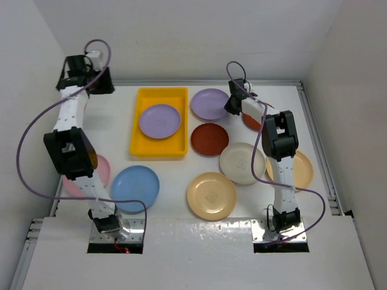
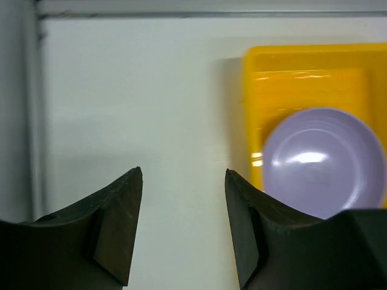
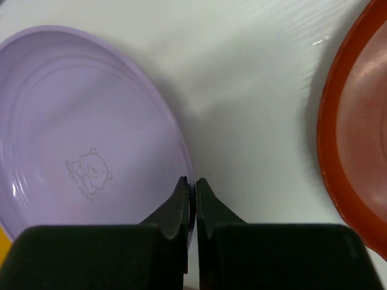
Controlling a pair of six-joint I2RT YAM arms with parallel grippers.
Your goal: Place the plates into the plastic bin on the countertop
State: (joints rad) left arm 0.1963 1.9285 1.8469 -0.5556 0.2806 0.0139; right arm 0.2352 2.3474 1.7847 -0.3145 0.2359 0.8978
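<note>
Right fingers pinched the rim of a lilac plate; next, lift it into the bin. Left fingers gaped empty.

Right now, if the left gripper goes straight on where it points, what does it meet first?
Most likely bare countertop, just left of the plastic bin; nothing lies between the open left gripper and it. Depth is uncertain.

White countertop: yellow bin, lilac plate at back; blue plate near front.

White walls, metal rail
</note>
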